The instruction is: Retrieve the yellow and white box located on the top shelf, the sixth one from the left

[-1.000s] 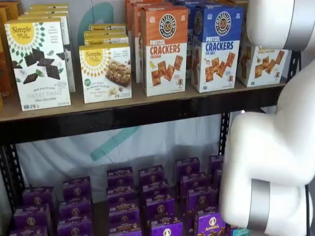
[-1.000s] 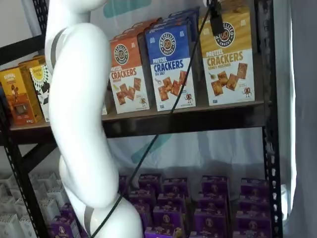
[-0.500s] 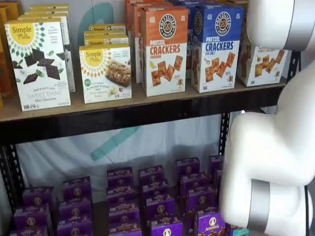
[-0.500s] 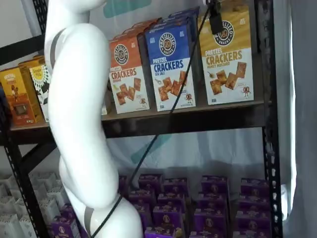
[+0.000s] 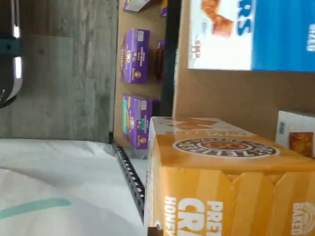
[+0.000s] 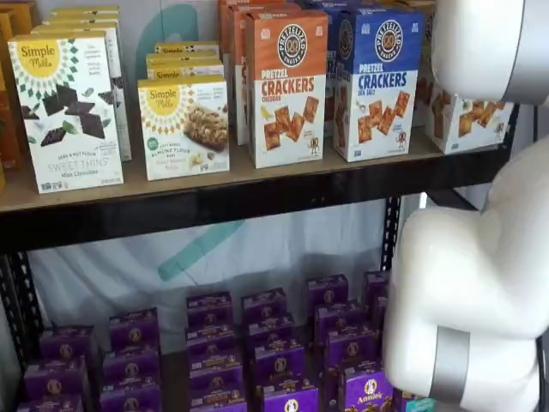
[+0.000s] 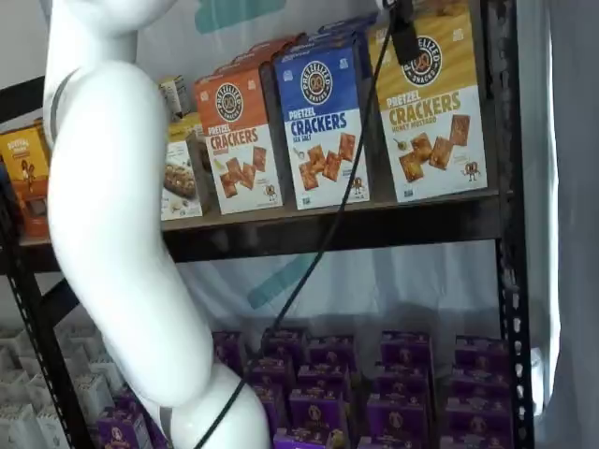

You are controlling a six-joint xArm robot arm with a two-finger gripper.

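One white arm (image 7: 122,243) filling much of both shelf views, blocking sight of anything beside it. Top shelf (image 7: 374,224) carrying yellow and white box (image 7: 432,103) at right end, tilting slightly, base near front rail. Risk: box tipping forward off rail, or dragging against blue box (image 7: 323,122) standing just beside. Black upright (image 7: 501,140) close on right, little room sideways; open room lying only forward. Gripper (image 7: 404,37) showing one dark finger over box top; grip state cannot tell.
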